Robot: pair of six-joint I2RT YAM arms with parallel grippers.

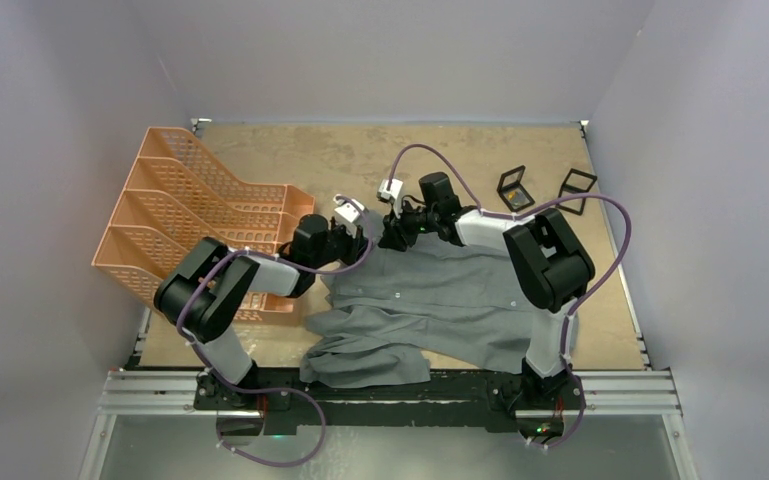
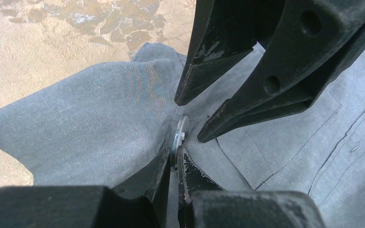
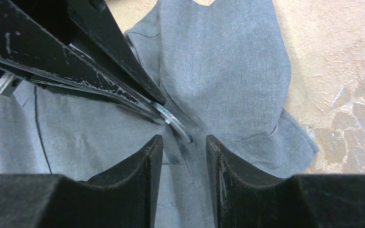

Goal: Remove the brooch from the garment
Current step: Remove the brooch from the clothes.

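Observation:
The garment [image 1: 430, 300], a grey collared shirt, lies crumpled on the table in front of both arm bases. The brooch [image 2: 179, 135] is a thin silver disc standing on edge in a bunched fold of the cloth [image 2: 99, 109]. My left gripper [image 2: 174, 159] is shut on the disc's lower rim. The right wrist view shows the same brooch [image 3: 174, 122] pinched at the tips of the left fingers [image 3: 137, 97]. My right gripper [image 3: 184, 142] stands open just short of the disc, grey cloth [image 3: 228, 71] under the gap. Both grippers meet over the collar end [image 1: 375, 232].
An orange tiered file rack [image 1: 200, 225] stands at the left, close behind the left arm. Two small black frames [image 1: 515, 187] [image 1: 577, 185] lie at the back right. The tabletop [image 1: 310, 150] is worn brown board, walled on three sides.

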